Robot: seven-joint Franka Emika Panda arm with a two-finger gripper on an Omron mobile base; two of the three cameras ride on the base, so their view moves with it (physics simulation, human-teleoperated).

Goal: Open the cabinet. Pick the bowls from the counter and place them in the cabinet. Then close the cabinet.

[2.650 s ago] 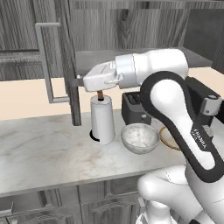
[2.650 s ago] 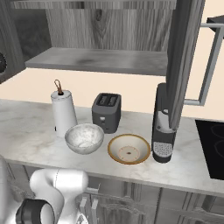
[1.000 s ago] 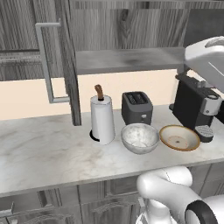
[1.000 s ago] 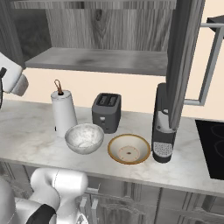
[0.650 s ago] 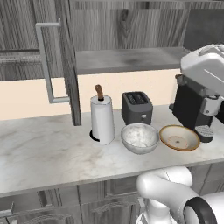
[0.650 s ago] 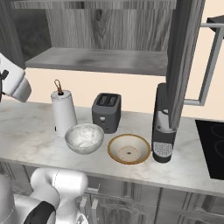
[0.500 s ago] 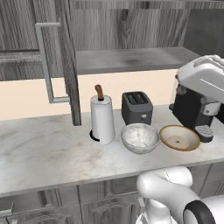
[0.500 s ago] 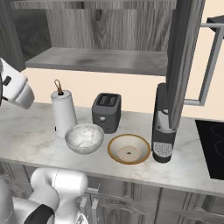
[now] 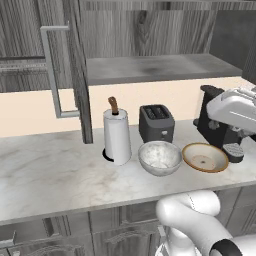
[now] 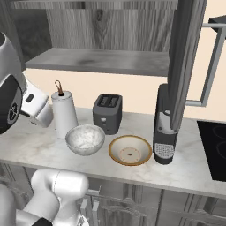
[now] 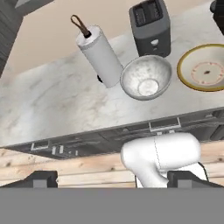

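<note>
Dark grey wood grain surrounds the open cabinet [image 9: 150,30], both doors swung out: one door with its long bar handle [image 9: 52,70] stands edge-on at the left of the left base view, the other [image 10: 187,57] hangs at the right of the right base view. Its grey shelf [image 10: 101,59] is bare. Below it, on the pale marble-look counter [image 9: 45,175], both bowls sit side by side, close but apart: the speckled grey-white bowl [image 9: 160,157] just in front of the dark toaster [image 9: 156,122], and the shallow tan bowl [image 9: 205,156] with the brown rim between it and the black coffee machine [image 10: 164,128]. A white paper towel roll [image 9: 117,135] stands upright on its holder just beside the speckled bowl, on the side away from the tan one. My gripper [image 11: 111,179] hangs well back from the counter, out in front of its front edge, looking down at both bowls from the drawer side; the two finger tips [image 11: 41,178] stand far apart at the bottom of the hand view, with nothing between them. Neither bowl is touched.
</note>
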